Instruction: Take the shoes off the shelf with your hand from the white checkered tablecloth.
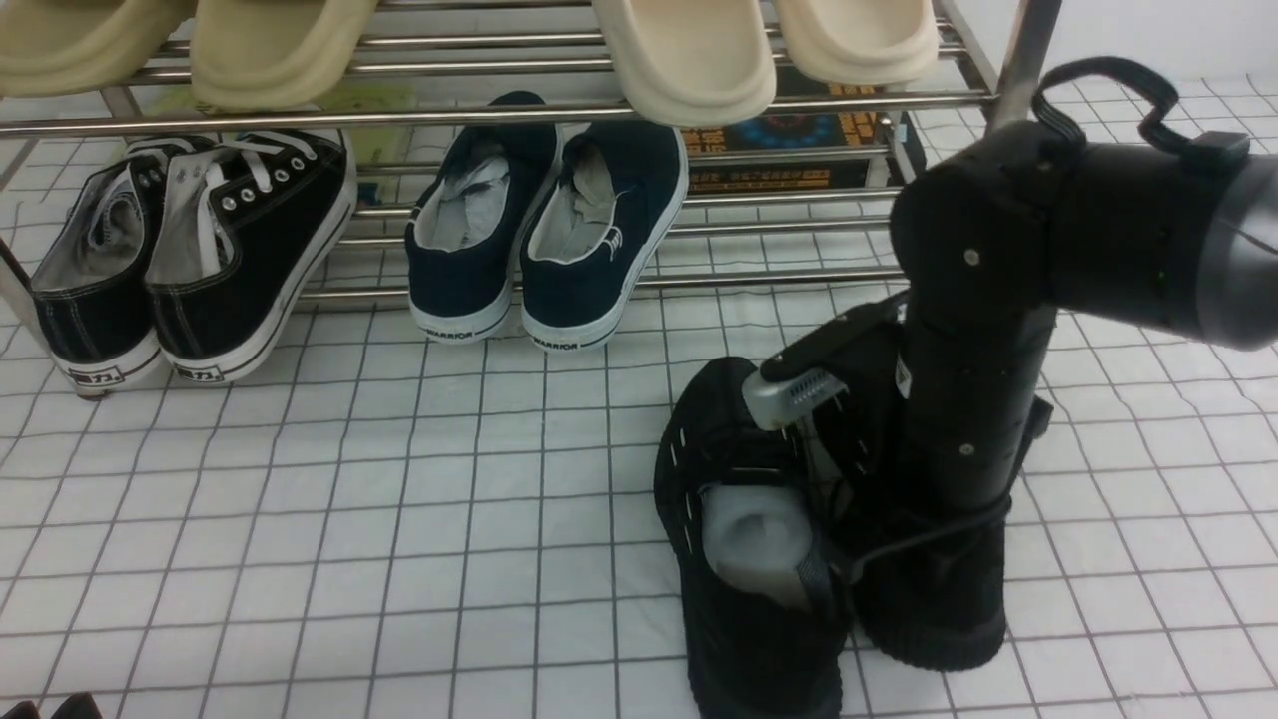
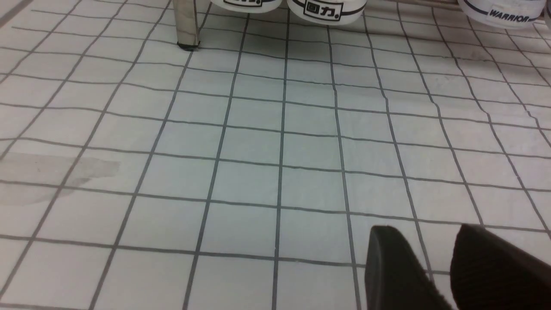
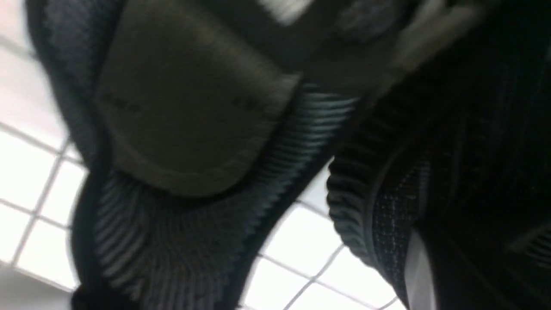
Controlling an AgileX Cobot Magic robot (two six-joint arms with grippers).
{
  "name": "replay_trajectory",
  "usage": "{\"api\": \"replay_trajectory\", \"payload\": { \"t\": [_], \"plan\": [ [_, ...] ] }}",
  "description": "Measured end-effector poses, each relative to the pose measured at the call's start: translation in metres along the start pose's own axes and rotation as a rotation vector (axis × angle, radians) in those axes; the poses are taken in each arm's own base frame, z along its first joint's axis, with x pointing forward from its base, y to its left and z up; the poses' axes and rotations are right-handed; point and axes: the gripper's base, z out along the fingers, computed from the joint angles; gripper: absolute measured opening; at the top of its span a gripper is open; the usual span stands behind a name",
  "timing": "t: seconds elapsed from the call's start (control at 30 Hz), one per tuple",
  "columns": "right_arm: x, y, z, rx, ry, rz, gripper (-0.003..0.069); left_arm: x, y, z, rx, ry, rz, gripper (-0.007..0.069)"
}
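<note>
Right tool point(image 1: 799, 399) | touching black shoes point(image 1: 749, 649) | opening hidden | left tool point(image 2: 430, 241) parted

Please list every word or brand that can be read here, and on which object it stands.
"WARRIOR": on the white soles of the navy shoes.
"回力": on the heel label of the black canvas shoes.
Orange print on the dark box seen through the shelf: too blurred to read.
Black knit shoes: no text visible.
</note>
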Motion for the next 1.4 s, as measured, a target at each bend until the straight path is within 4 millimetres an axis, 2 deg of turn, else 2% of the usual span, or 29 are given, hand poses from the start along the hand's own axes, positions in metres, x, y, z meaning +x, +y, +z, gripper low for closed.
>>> {"api": "replay_trajectory", "payload": {
  "t": [0.17,0.27,0.37,0.4,0.47,0.5,0.53,0.57,0.63,0.77,0.8,0.83,0.9,0.97,1.0,1.03,1.07,1.1,1.17,1.2,1.23,1.27,1.3,1.33,1.4],
  "plan": [
    [0.005,0.001,0.008,-0.018,0.024,0.008,0.0013,0.000,0.000,0.000,0.000,0.000,0.000,0.0239],
    [0.004,0.001,0.008,-0.021,0.023,0.010,0.0039,0.000,0.000,0.000,0.000,0.000,0.000,0.0239],
    [0.005,0.002,0.008,-0.029,0.027,0.015,0.0114,0.000,0.000,0.000,0.000,0.000,0.000,0.0239],
    [0.005,0.002,0.007,-0.032,0.027,0.024,0.0172,0.000,0.000,0.000,0.000,0.000,0.000,0.0239],
    [0.005,0.002,0.006,-0.032,0.023,0.030,0.0219,0.000,0.000,0.000,0.000,0.000,0.000,0.0239],
    [0.007,0.003,0.002,-0.032,0.013,0.042,0.0298,0.000,0.000,0.000,0.000,0.000,0.000,0.0239],
    [0.007,0.003,0.001,-0.033,0.009,0.043,0.0318,0.000,0.000,0.000,0.000,0.000,0.000,0.0239],
    [0.010,0.003,-0.008,-0.034,-0.015,0.045,0.0399,0.000,0.000,0.000,0.000,0.000,0.000,0.0239],
    [0.014,0.003,-0.019,-0.037,-0.049,0.043,0.0461,0.000,0.000,0.000,0.000,0.000,0.000,0.0239],
    [0.035,0.004,-0.062,-0.045,-0.177,0.021,0.0499,0.000,0.000,0.000,0.000,0.000,0.000,0.0239],
    [0.037,0.004,-0.064,-0.045,-0.185,0.018,0.0498,0.000,0.000,0.000,0.000,0.000,0.000,0.0239],
    [0.052,0.005,-0.088,-0.049,-0.258,0.009,0.0481,0.000,0.000,0.000,0.000,0.000,0.000,0.0239],
    [0.070,0.005,-0.110,-0.053,-0.335,0.003,0.0444,0.000,0.000,0.000,0.000,0.000,0.000,0.0239],
    [0.096,0.005,-0.135,-0.058,-0.426,-0.006,0.0374,0.000,0.000,0.000,0.000,0.000,0.000,0.0239],
    [0.104,0.005,-0.140,-0.059,-0.448,-0.007,0.0343,0.000,0.000,0.000,0.000,0.000,0.000,0.0239],
    [0.107,0.005,-0.143,-0.060,-0.459,-0.008,0.0343,0.000,0.000,0.000,0.000,0.000,0.000,0.0239],
    [0.132,0.004,-0.156,-0.063,-0.524,-0.012,0.0263,0.000,0.000,0.000,0.000,0.000,0.000,0.0239],
    [0.132,0.004,-0.155,-0.063,-0.520,-0.012,0.0253,0.000,0.000,0.000,0.000,0.000,0.000,0.0239],
    [0.177,0.002,-0.166,-0.064,-0.605,-0.027,0.0127,0.000,0.000,0.000,0.000,0.000,0.000,0.0239],
    [0.194,0.002,-0.166,-0.063,-0.632,-0.034,0.0081,0.000,0.000,0.000,0.000,0.000,0.000,0.0239],
    [0.197,0.001,-0.165,-0.063,-0.637,-0.035,0.0072,0.000,0.000,0.000,0.000,0.000,0.000,0.0239],
    [0.224,0.000,-0.160,-0.062,-0.679,-0.041,0.0009,0.000,0.000,0.000,0.000,0.000,0.000,0.0239],
    [0.237,-0.001,-0.154,-0.065,-0.735,-0.042,-0.0010,0.000,0.000,0.000,0.000,0.000,0.000,0.0239],
    [0.240,-0.001,-0.152,-0.065,-0.738,-0.042,-0.0010,0.000,0.000,0.000,0.000,0.000,0.000,0.0239],
    [0.263,-0.004,-0.130,-0.077,-0.957,-0.036,-0.0016,0.000,0.000,0.000,0.000,0.000,0.000,0.0239]
  ]
}}
